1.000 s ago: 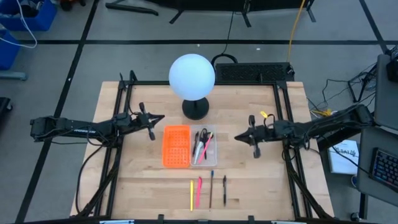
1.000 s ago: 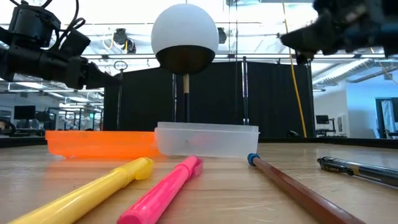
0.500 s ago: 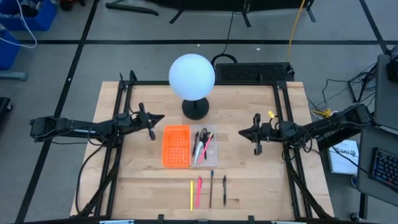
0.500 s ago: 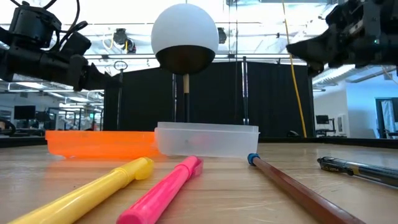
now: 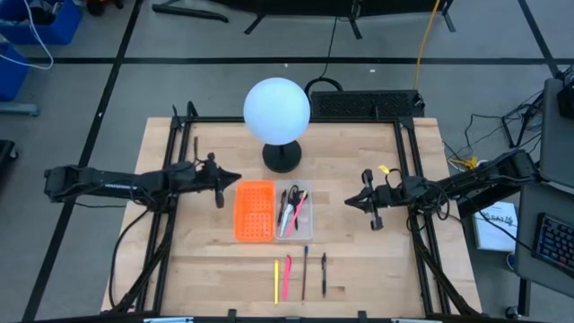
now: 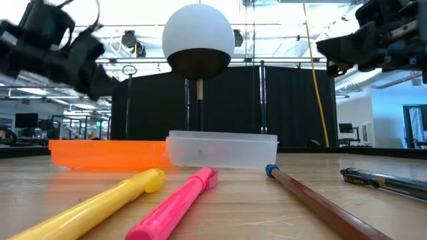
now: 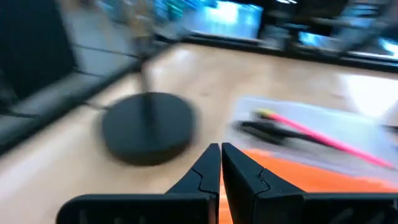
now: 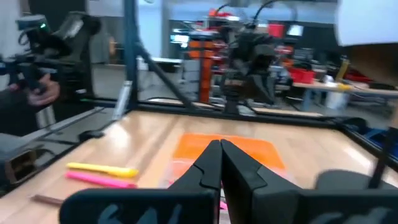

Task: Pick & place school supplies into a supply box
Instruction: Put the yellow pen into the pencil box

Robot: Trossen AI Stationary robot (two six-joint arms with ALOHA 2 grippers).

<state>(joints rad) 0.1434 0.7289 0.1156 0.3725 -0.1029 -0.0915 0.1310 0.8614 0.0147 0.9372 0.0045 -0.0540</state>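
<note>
The supply box lies mid-table: a clear tray point(image 5: 293, 215) joined to an orange perforated half point(image 5: 254, 211). Black-handled scissors point(image 5: 286, 208) and a pink pen point(image 5: 299, 210) lie in the clear tray. A yellow pen point(image 5: 276, 281), a pink pen point(image 5: 287, 276), a dark pencil point(image 5: 305, 272) and a dark pen point(image 5: 324, 274) lie flat on the wood by the near edge. My left gripper point(image 5: 233, 178) hovers shut, left of the orange half. My right gripper point(image 5: 348, 203) hovers shut, right of the clear tray.
A white globe lamp point(image 5: 277, 109) stands on its black base point(image 5: 282, 158) just beyond the box. Black frame rails point(image 5: 176, 170) run along the table's left and right sides. Bare wood lies between the box and the four pens.
My left gripper has shifted a little toward the near edge and is still moving, its wrist view blurred. My right gripper has drawn back slightly toward the table's right edge. Both stay shut. The supplies and the box have not moved.
</note>
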